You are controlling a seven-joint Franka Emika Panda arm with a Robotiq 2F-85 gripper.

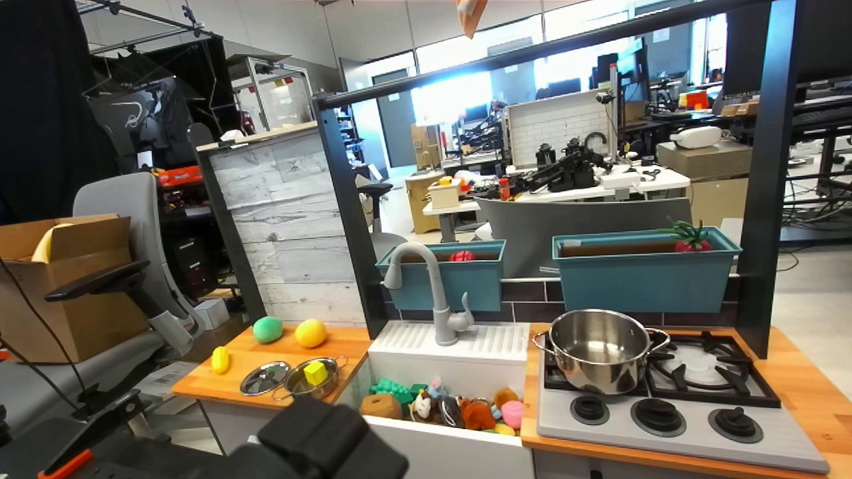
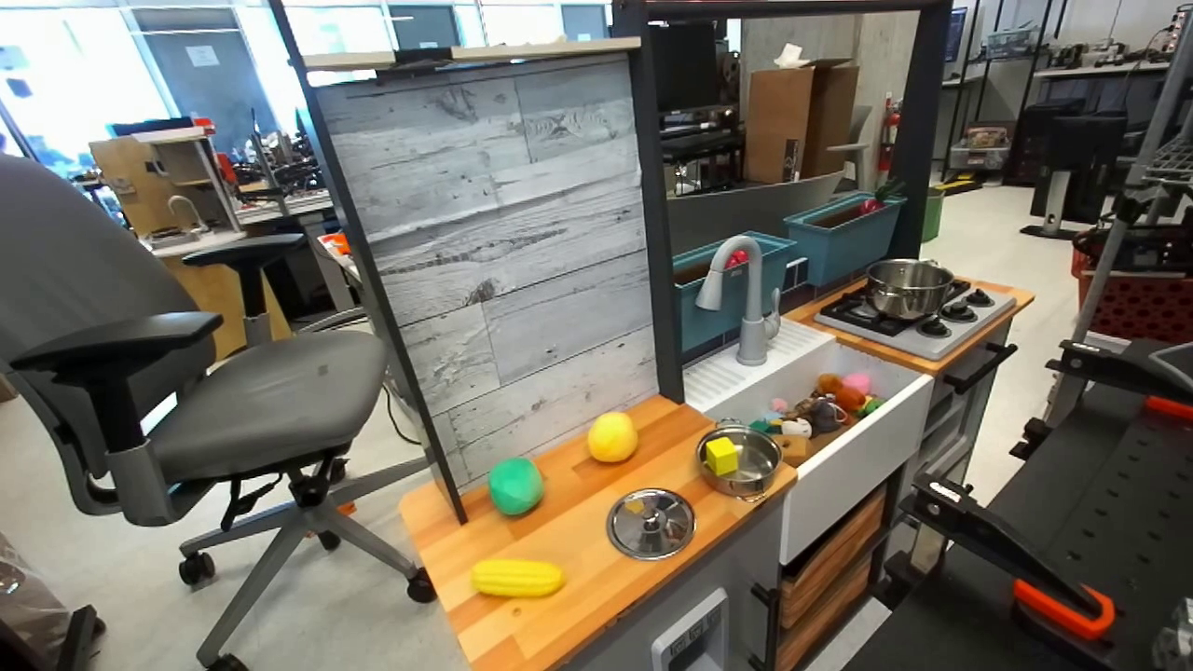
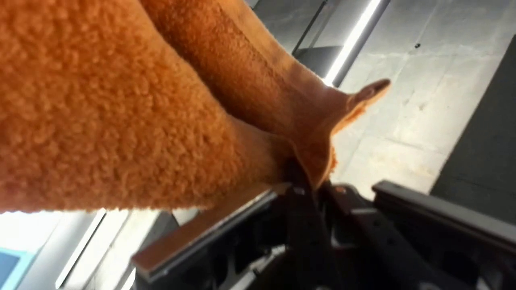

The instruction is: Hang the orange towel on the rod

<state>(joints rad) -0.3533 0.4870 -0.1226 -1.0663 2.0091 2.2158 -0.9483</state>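
The orange towel (image 3: 121, 112) fills much of the wrist view in thick folds. My gripper (image 3: 319, 191) is shut on a pinched part of it, and a small corner sticks out beyond the fingertips. In an exterior view only a tip of the towel (image 1: 470, 16) shows at the top edge, above the rod in the picture. The rod (image 1: 532, 53) is a black bar across the top of the toy kitchen's frame. It also shows at the top of an exterior view (image 2: 792, 8). No towel hangs on the visible rod. My gripper is out of view in both exterior views.
Black posts (image 1: 772, 179) carry the rod. Below it stand the faucet (image 1: 439, 293), teal planters (image 1: 642, 279) and a steel pot (image 1: 599, 359) on the stove. The sink (image 1: 452, 442) holds several toys. A dark blurred arm part (image 1: 326, 432) shows at the bottom.
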